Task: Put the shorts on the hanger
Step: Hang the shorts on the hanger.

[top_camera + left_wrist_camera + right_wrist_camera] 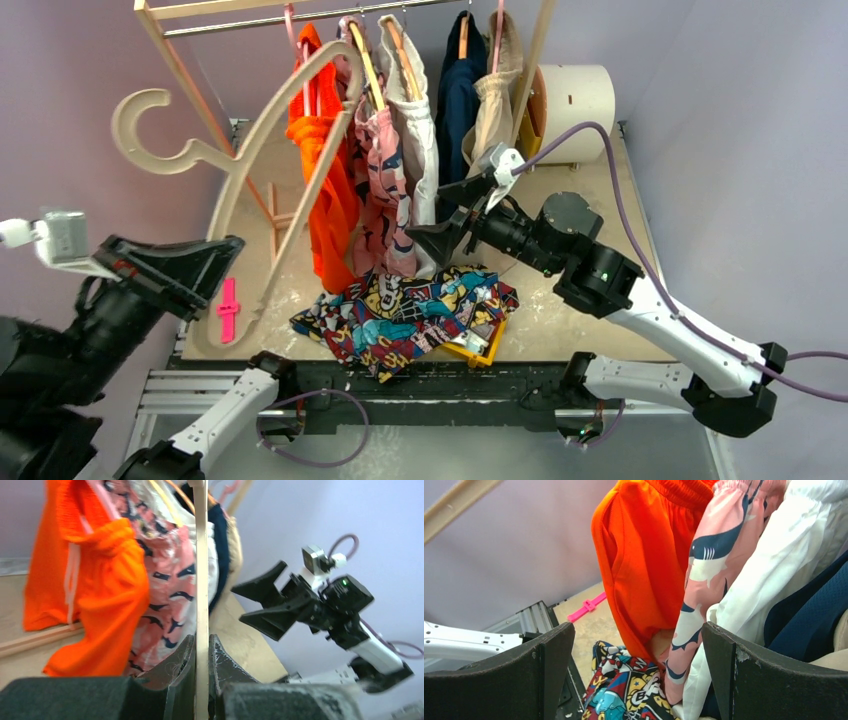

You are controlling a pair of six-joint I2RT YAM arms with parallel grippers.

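The comic-print shorts (410,312) lie crumpled on the table near its front edge, below the rack; they also show in the right wrist view (624,687). My left gripper (222,262) is shut on a shoulder arm of the cream hanger (258,150) and holds it raised at the left, hook up and left. In the left wrist view the hanger's shoulder arm runs straight up between the closed fingers (177,662). My right gripper (452,218) is open and empty, above the shorts and close to the hanging clothes; it also shows in the left wrist view (252,605).
A wooden rack (190,70) holds an orange garment (325,180), a pink patterned one (385,190), a white one (420,140), a navy one and a beige one. A pink clip (229,310) lies front left. A yellow tray (478,349) sits under the shorts. A white cylinder (575,100) stands at the back right.
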